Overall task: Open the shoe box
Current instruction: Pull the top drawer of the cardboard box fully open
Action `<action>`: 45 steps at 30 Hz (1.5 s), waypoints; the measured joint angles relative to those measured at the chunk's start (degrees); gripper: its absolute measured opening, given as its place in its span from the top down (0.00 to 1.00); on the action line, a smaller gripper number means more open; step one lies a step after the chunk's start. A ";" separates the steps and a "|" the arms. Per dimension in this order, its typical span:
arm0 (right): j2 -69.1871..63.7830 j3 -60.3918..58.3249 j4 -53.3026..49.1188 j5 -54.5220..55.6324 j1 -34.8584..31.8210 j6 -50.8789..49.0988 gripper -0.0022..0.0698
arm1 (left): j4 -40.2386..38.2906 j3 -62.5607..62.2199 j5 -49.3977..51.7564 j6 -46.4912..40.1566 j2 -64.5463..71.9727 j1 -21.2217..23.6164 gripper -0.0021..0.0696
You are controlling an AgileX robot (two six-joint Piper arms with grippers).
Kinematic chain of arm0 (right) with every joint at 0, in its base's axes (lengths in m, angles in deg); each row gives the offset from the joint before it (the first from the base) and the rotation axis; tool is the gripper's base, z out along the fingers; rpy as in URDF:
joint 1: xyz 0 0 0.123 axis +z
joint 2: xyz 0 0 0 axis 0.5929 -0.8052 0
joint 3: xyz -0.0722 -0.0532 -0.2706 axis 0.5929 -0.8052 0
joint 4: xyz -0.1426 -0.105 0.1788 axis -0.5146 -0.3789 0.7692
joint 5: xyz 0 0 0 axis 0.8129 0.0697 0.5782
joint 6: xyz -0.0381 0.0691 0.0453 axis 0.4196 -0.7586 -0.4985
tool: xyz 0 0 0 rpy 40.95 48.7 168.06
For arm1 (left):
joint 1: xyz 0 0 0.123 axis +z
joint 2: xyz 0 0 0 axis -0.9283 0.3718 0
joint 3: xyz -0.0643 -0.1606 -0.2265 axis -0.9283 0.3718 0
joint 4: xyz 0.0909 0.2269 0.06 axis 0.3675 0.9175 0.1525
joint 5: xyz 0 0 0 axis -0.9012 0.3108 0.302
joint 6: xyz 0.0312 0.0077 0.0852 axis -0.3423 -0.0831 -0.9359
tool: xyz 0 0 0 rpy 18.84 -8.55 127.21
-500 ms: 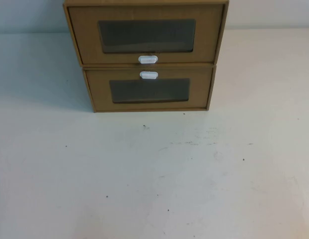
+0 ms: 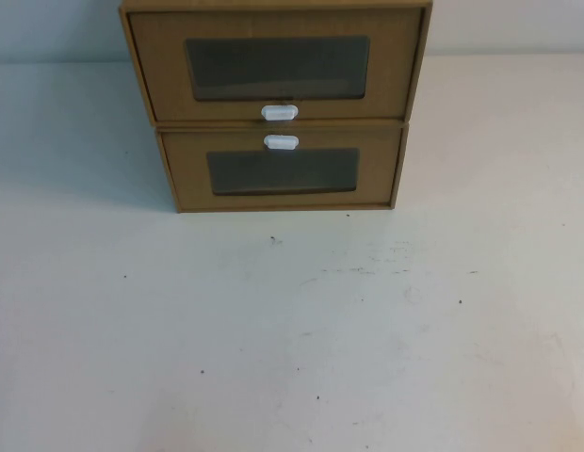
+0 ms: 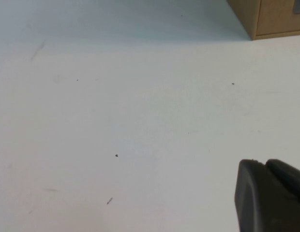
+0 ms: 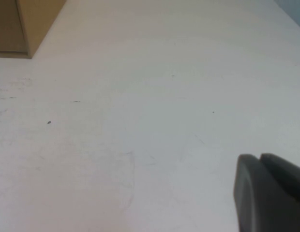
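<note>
Tabletop [image 2: 292, 339]: white surface reaching out in front of the shoe box stack; it gives a free approach lane to the stack's front face.
Shoe box stack [image 2: 377, 108]: two brown drawer-type boxes, one on the other, both fronts closed flush and facing the robot.
Upper box [image 2: 278, 66]: top of the stack; dark window in its front.
Lower box [image 2: 283, 172]: bottom of the stack, resting on the tabletop; dark window in its front.
Left tool [image 3: 265, 166]: low over the tabletop, off the stack's left front corner, well apart; fingers closed together, holding nothing.
Right tool [image 4: 260, 162]: low over the tabletop, off the stack's right front corner, well apart; fully closed, empty.
Upper handle [image 2: 280, 112]: white tab at the centre of the stack's front.
Lower handle [image 2: 282, 142]: white tab just below the upper handle.
Step in hand: approach. Part the working tool's fingers before arrival, come in level, clamp one handle only, and pull straight away from the stack. The stack probably slides easily, so bracing may help.
</note>
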 joint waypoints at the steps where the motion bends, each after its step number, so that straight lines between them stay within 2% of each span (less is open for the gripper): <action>1: 0.00 0.00 0.00 0.00 0.00 0.00 0.99 | 0.00 0.00 0.00 0.00 0.00 0.00 0.98; 14: 0.00 0.00 0.00 0.00 0.00 0.00 0.99 | -0.12 0.00 -0.62 0.00 0.00 0.00 0.98; 21: 0.00 0.00 0.00 0.00 0.00 0.00 0.99 | -3.95 0.00 -3.61 0.00 0.00 0.00 0.98; 28: 0.00 0.00 0.00 0.00 0.00 0.00 0.99 | -12.54 0.00 -6.98 1.75 0.00 0.00 0.98; 36: 0.00 0.00 0.00 0.00 0.00 0.00 0.99 | -29.83 0.00 -14.90 4.09 0.00 0.00 0.98; 45: 0.00 0.00 0.00 0.00 0.00 0.00 0.99 | -33.66 -0.69 -15.46 4.40 0.00 0.00 0.98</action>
